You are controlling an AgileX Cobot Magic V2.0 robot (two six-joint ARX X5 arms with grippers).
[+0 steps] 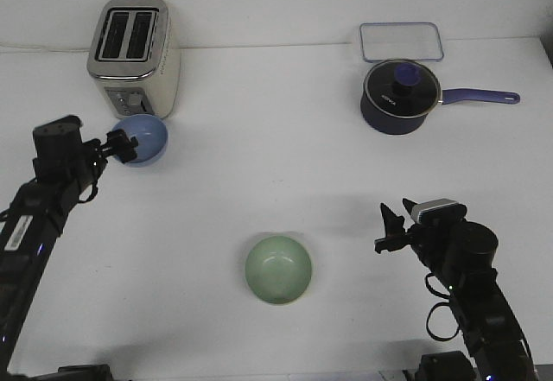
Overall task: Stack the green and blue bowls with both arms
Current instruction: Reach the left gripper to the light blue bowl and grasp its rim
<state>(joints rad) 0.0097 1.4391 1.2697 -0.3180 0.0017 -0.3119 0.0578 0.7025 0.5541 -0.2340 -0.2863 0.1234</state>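
My left pincer [130,146] is at the left of the frame, and its fingers are closed on the near rim of the blue bowl [143,138]. The bowl stands upright on the table [259,139], just in front of the toaster [134,55]. The green bowl [278,269] stands alone in the lower middle of the frame, mouth up, well apart from both arms. My right pincer [397,225] is at the lower right, near the green bowl but not touching it; its fingers look a little apart and hold nothing.

What can go wrong: I hold the blue bowl only by a thin, smooth rim, so it may slip or swing during the carry. If I release it off centre or too high, it may push the green bowl away or rest crooked on it. The toaster is very close, and a careless lift could knock it.

Hard to see: the contact of my left fingers with the rim is small and dark, and the fingertip inside the bowl is not clear. The exact opening of the right fingers is also uncertain. The saucepan [397,98] and the clear lid [402,41] at the upper right are far from the work.
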